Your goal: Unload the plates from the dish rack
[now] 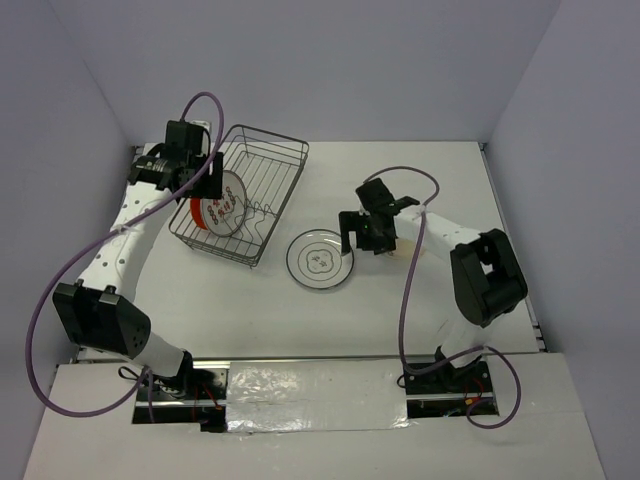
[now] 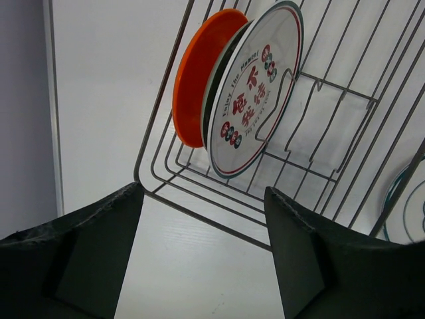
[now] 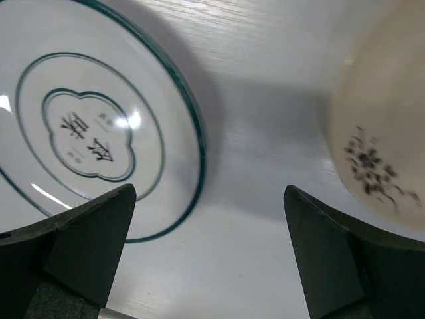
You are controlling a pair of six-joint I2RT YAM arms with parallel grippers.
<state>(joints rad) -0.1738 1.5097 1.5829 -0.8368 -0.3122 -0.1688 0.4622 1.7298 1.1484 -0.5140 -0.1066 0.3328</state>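
Left fingers (image 2: 93, 252) gape empty before the dark wire dish rack (image 2: 199, 211) holding an orange plate (image 2: 199, 86) and a red-patterned white plate (image 2: 255, 93). Right fingers (image 3: 80, 246) gape empty over a teal-rimmed white plate (image 3: 86, 126), perhaps near a cream plate (image 3: 378, 133).

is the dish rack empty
No, an orange plate and a red-patterned white plate stand on edge in the dish rack.

The cream plate (image 3: 378, 133) is cut off by the right picture edge, and the teal-rimmed plate (image 3: 99, 126) by the left and top edges. Between the orange plate (image 2: 192, 86) and the red-patterned plate (image 2: 255, 93) a dark strip (image 2: 224, 63) shows; whether it is one more plate, I cannot tell.
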